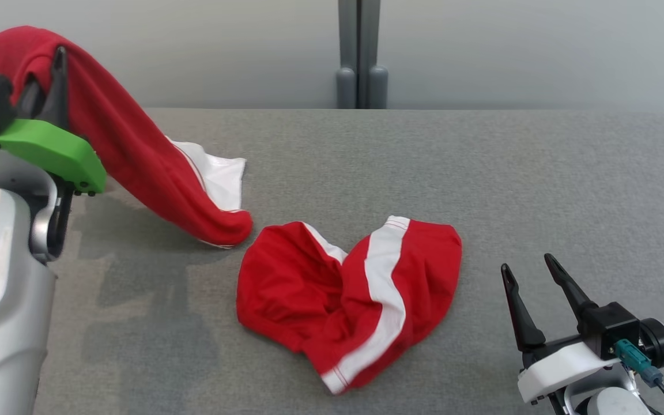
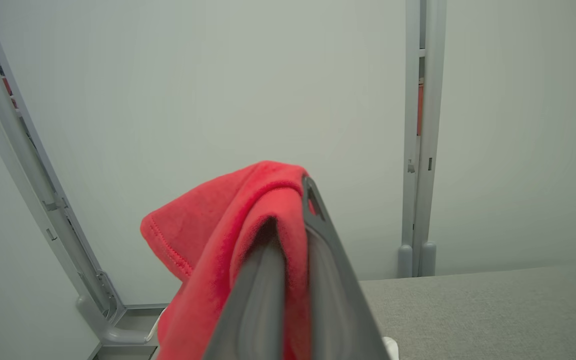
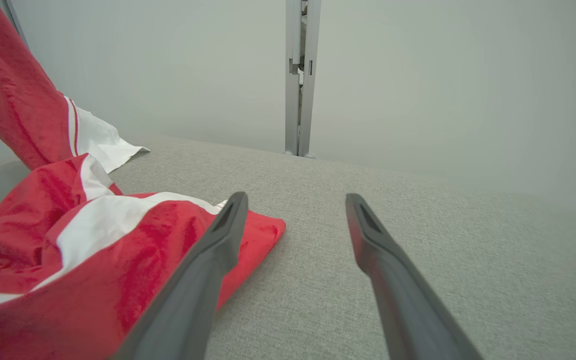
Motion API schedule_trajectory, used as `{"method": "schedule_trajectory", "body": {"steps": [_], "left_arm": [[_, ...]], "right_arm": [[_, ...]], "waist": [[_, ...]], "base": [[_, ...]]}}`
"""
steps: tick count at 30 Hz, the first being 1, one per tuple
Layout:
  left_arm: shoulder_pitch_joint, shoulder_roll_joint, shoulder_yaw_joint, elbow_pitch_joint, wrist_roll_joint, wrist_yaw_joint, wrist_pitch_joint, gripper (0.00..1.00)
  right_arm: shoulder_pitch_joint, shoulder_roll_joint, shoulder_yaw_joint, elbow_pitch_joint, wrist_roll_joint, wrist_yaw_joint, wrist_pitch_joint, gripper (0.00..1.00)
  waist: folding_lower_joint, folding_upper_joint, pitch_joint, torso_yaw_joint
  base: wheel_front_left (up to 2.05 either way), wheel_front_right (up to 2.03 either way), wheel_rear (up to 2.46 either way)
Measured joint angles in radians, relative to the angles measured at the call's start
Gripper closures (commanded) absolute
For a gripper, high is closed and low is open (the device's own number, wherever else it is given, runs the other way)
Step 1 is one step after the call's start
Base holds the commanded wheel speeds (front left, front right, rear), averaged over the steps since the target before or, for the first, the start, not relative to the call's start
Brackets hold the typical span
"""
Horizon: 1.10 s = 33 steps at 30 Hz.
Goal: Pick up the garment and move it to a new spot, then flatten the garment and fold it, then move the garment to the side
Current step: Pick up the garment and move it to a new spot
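At the upper left of the head view, the left gripper [image 1: 55, 69] is clamped tight on a fold of the red garment [image 1: 286, 288], high above the table [image 1: 539, 173]. From the left wrist, the cloth drapes over the two dark fingers, pinched between them, and one finger is partly buried in it.

From that hold the garment slopes down and to the right as a long red band. Its lower end touches the grey surface left of centre, with a white panel [image 1: 217, 173] lying flat behind it. A second garment sits crumpled at the middle of the frame, a red heap crossed by a broad white stripe [image 1: 387, 288]. The heap meets the hanging band at its upper left corner, but the two are separate garments.

At the lower right, the right gripper [image 1: 527, 264] stands wide open and empty, just above the table, with the fingers pointing up the frame. It is beside the heap's right edge and apart from it. In the right wrist view, the left finger overlaps the red hem.

A grey post [image 1: 361, 57] stands against the pale wall [image 1: 539, 52] at the top centre.
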Motion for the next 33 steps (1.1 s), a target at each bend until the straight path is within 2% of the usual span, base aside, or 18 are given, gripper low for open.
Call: {"method": "schedule_trajectory", "body": {"steps": [8,18,26,33], "left_arm": [[0.079,0.078,0.031,-0.174,-0.023,0.02,0.105,1.0],[0.187,0.1,0.053,-0.239,-0.066,0.044,0.138,1.0],[0.179,0.096,0.081,-0.216,-0.105,0.052,0.146,1.0],[-0.09,0.177,0.124,-0.136,-0.062,0.077,0.111,1.0]], "right_arm": [[0.002,0.0,0.001,-0.001,0.009,0.0,0.0,0.0],[0.001,0.0,0.009,0.002,0.008,0.0,0.0,0.0],[-0.009,0.0,0.032,0.001,-0.026,0.0,0.0,0.0],[-0.067,0.001,0.043,-0.03,-0.104,0.0,0.0,0.0]], "waist": [[0.0,0.0,-0.031,0.121],[0.0,0.0,-0.046,0.222],[0.0,0.0,-0.021,0.207],[0.0,0.0,0.061,0.16]], "base": [[0.0,0.0,0.0],[0.0,0.0,0.0],[0.0,0.0,0.0],[0.0,0.0,0.0]]}}
